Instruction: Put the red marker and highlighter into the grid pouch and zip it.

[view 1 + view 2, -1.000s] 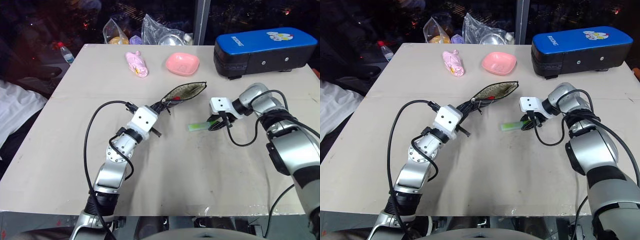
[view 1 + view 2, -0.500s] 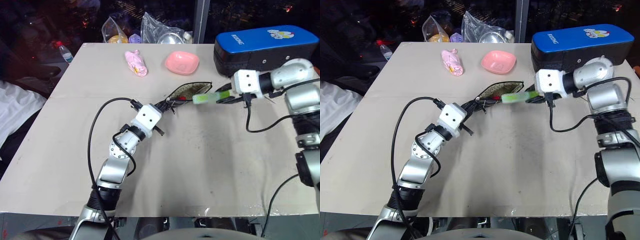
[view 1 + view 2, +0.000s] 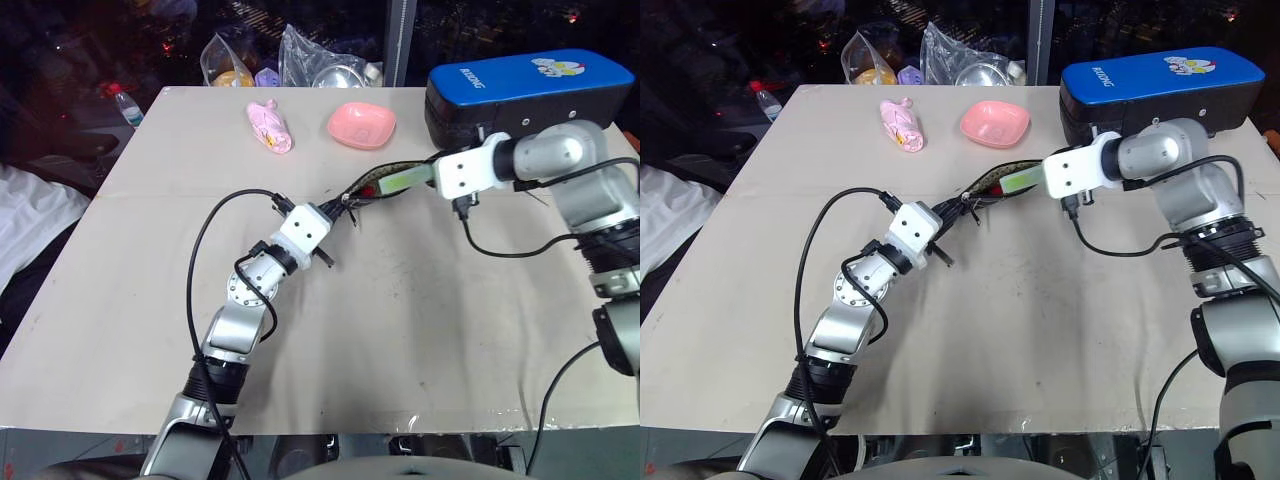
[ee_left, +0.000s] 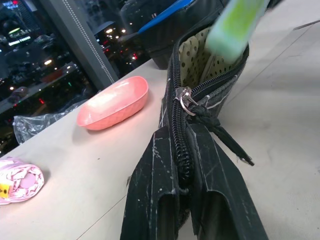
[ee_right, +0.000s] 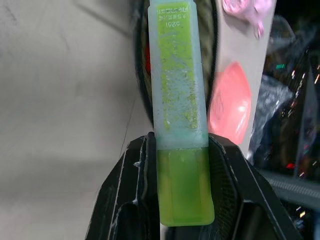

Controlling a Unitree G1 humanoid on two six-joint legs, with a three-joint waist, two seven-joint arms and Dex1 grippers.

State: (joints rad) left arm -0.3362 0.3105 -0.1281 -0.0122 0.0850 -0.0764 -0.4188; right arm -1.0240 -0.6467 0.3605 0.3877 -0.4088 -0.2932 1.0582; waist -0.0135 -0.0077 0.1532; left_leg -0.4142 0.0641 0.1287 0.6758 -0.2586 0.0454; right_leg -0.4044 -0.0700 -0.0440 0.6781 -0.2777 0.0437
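My left gripper [image 3: 338, 210] is shut on one end of the grid pouch [image 3: 372, 182], clamping it at the zipper line and holding it lifted off the table. In the left wrist view the zipper pull [image 4: 184, 97] sits just ahead of the fingers [image 4: 150, 200], and beyond it the mouth gapes, showing dotted lining. My right gripper [image 3: 432, 178] is shut on the light green highlighter [image 3: 402, 181], gripping its capped end [image 5: 182, 190]. The highlighter's far end points into the pouch mouth. A bit of the red marker [image 5: 146, 60] shows inside the pouch [image 5: 208, 60].
A big blue-and-black hard case [image 3: 530, 90] stands at the far right, close behind my right arm. A pink bowl [image 3: 362, 125] and a pink wrapped item [image 3: 270, 127] lie toward the far edge. Plastic bags [image 3: 320, 65] and a bottle [image 3: 118, 103] sit beyond the table.
My right gripper lifted the highlighter off the table, turned, and carried it up and left to the pouch mouth. The left gripper kept its hold on the pouch.
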